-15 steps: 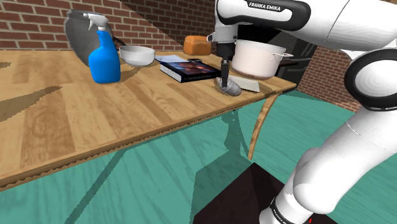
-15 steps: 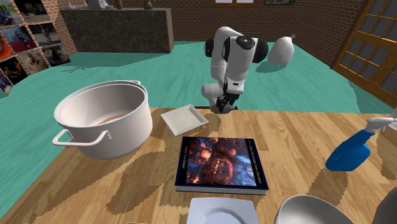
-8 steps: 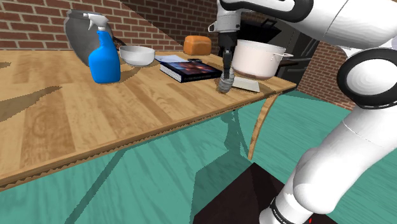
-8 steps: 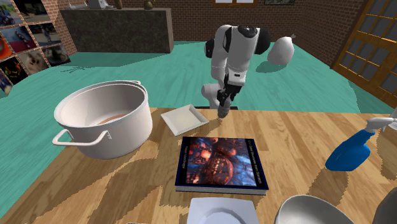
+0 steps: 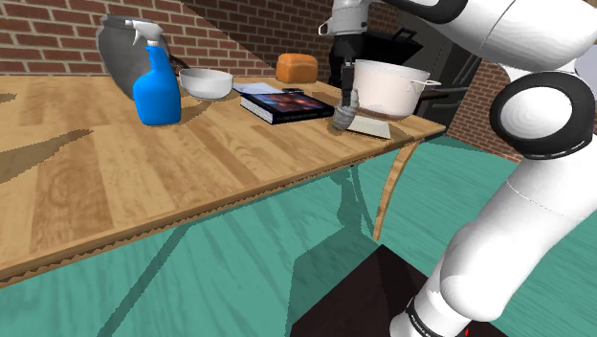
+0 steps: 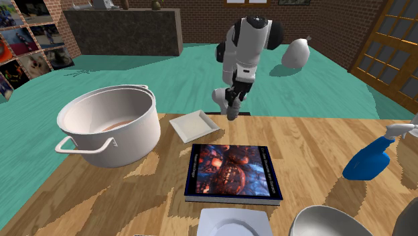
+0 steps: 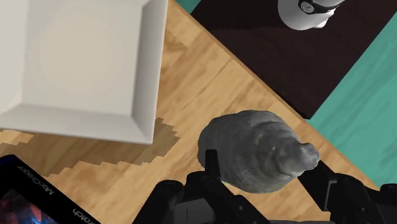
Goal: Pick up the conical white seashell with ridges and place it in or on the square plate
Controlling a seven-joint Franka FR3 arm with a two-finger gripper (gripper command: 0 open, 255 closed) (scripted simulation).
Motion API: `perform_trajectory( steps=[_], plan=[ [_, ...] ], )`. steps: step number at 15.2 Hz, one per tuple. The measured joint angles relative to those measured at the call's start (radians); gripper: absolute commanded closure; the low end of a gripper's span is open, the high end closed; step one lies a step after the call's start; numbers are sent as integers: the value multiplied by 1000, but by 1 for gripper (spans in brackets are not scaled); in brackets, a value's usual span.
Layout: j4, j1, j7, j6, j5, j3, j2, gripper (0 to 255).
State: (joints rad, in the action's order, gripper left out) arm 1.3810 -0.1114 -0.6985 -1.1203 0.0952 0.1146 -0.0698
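A grey-white ridged conical seashell (image 5: 343,116) (image 6: 232,114) (image 7: 257,149) hangs just above the wooden table near its edge, clasped between my black gripper's (image 5: 344,100) (image 6: 232,107) (image 7: 264,165) fingers. The gripper is shut on the shell and points straight down. The white square plate (image 5: 369,126) (image 6: 194,125) (image 7: 76,63) lies flat on the table close beside the shell, between it and the big pot. In the wrist view the plate sits a short way off from the shell, past a strip of bare wood.
A large white pot (image 5: 387,88) (image 6: 110,127) stands behind the plate. A dark book (image 5: 287,103) (image 6: 231,171), a blue spray bottle (image 5: 156,86) (image 6: 368,161), a white bowl (image 5: 206,83) and an orange loaf (image 5: 297,67) are spread over the table. The table edge (image 5: 316,177) runs right by the shell.
The gripper has risen straight up with the shell, which lay on the table a second ago and now hangs off the wood. The arm's upper part moved higher.
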Motion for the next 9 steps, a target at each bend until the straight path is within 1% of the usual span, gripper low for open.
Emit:
perform_trajectory(
  steps=[2, 8, 9],
  plan=[
    [-16, 22, -50, -5, 9, 26, 18, 255],
    [-160, 98, -213, 17, 21, 104, 125, 255],
    [-168, 112, -237, 9, 21, 115, 139, 255]
  ],
)
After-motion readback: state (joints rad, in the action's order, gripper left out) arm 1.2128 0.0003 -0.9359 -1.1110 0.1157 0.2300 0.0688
